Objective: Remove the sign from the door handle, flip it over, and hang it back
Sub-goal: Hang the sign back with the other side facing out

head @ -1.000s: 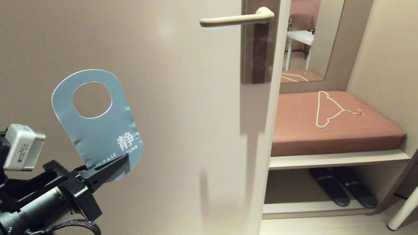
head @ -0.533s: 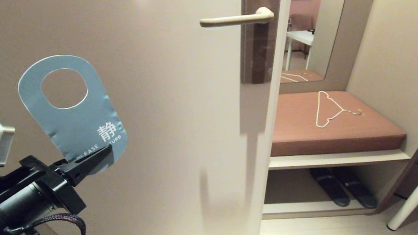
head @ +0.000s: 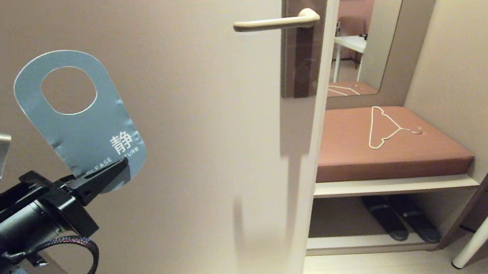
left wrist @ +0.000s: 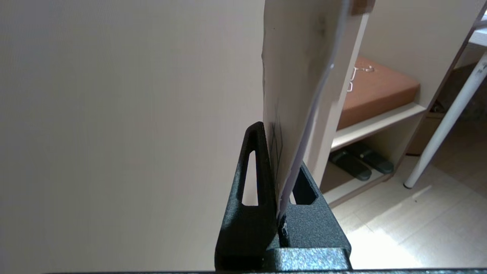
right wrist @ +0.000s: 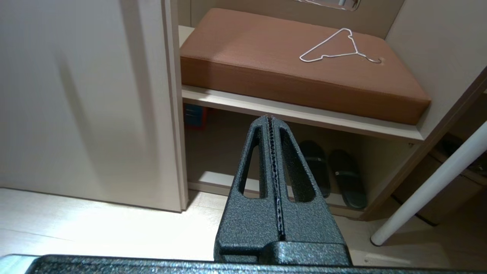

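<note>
Sign [head: 79, 125]: blue face toward the head camera, oval hole uppermost, tilted with its top leaning left; held in front of the door [head: 210, 157], well left of and below the door handle [head: 276, 22]. Printed words partly covered by the fingers.
Left gripper [head: 116, 170]: lower left, clamped on the sign's bottom edge; in the wrist view the card stands edge-on between the pads, its far face apparently pale, though poorly seen.
Door handle: horizontal, bare.
Right gripper [right wrist: 271, 121]: parked low, fingers pressed together, pointing toward the bench cushion [right wrist: 304, 68] with a wire hanger [right wrist: 336, 47].
</note>
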Controlling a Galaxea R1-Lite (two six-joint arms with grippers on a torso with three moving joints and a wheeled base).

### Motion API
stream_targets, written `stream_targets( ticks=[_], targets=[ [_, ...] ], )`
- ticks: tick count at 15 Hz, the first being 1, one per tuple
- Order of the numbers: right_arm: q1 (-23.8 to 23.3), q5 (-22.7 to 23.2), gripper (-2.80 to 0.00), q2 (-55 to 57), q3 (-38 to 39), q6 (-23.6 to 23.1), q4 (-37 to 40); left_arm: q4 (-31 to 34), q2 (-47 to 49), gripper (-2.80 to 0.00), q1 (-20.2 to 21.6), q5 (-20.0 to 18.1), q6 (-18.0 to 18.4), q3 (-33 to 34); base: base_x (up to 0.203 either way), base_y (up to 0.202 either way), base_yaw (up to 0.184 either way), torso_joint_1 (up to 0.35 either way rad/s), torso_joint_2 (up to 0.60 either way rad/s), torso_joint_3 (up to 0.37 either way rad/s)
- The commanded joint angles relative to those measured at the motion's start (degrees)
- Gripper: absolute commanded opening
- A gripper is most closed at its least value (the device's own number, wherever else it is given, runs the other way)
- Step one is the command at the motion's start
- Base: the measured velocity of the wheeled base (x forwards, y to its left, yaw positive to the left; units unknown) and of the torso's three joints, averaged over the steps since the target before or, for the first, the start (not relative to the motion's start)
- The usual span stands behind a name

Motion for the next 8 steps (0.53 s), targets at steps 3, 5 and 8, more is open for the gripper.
stream_targets(
  ticks=[3, 5, 8],
  targets=[
    [0.0, -0.1, -2.80, 0.0, 0.0, 1.3, 0.0, -0.2, 3.8, -2.80, 0.0, 0.0, 1.2, -4.1, 0.000, 0.000, 0.000, 0.000, 0.00, 0.000],
    [0.0, -0.1, -2.80, 0.0, 0.1, 1.3, 0.0, -0.2, 6.1, -2.80, 0.0, 0.0, 4.2, -4.5, 0.000, 0.000, 0.000, 0.000, 0.00, 0.000],
    [0.0, -0.1, -2.80, 0.0, 0.0, 1.3, 0.0, -0.4, 11.0, -2.80, -0.3, 0.0, 7.7, -7.9, 0.000, 0.000, 0.000, 0.000, 0.00, 0.000]
  ],
)
